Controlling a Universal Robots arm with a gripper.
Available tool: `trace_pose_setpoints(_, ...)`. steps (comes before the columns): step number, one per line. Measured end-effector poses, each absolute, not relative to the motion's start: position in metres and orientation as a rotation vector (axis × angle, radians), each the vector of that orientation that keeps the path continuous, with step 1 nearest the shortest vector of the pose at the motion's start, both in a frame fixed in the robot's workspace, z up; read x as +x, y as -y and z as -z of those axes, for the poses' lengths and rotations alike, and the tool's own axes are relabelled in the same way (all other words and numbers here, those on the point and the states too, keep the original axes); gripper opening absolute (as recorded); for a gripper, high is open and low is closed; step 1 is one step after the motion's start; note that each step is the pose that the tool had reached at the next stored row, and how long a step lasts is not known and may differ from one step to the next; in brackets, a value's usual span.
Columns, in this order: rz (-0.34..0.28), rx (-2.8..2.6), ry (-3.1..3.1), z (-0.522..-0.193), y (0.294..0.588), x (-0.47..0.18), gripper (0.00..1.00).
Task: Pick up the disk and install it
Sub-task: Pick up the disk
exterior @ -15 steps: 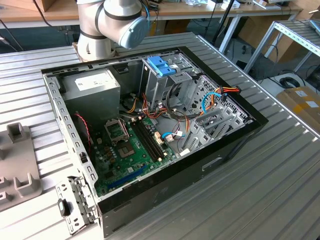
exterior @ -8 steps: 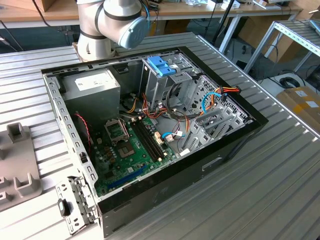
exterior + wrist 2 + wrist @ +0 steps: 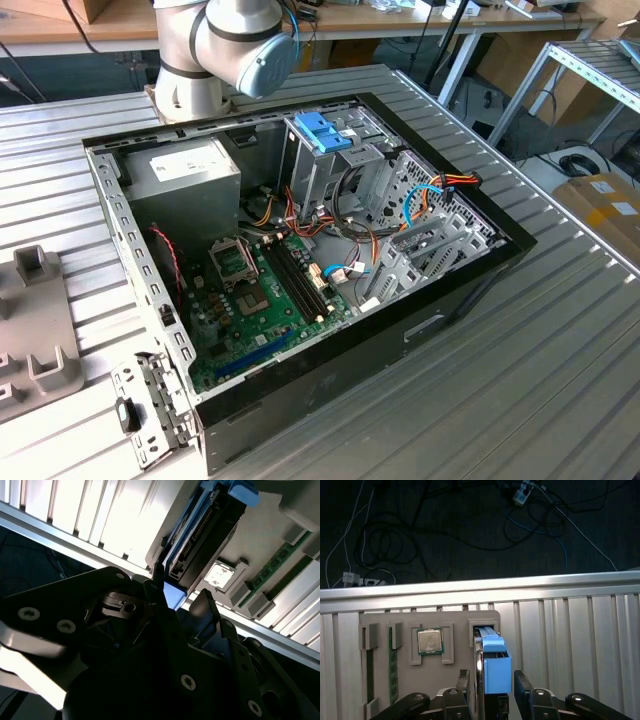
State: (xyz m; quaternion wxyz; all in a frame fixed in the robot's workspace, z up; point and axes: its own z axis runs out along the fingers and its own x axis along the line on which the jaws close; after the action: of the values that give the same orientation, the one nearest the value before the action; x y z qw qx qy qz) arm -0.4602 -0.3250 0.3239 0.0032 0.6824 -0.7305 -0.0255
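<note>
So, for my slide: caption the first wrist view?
Gripper at the disk, standing on edge in a grey holder.

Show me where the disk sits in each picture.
First wrist view: the disk stands in the grey tray, beside the chip.
Second wrist view: the disk beside the chip.
Exterior view: the grey tray at the exterior view's left edge.
Shared landmark: the grey tray.

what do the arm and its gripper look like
The arm is built of rounded silver-grey tube joints, one closed by a round grey-blue cap. In the first wrist view the gripper is black, made of angular linkage bars dotted with pale round screw heads.
</note>
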Motion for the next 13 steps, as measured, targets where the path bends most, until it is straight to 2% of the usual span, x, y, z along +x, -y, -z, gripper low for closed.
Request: trace_pose_setpoints(13,0.080,2.139,2.290,-0.313,0.325,-0.469,0.48)
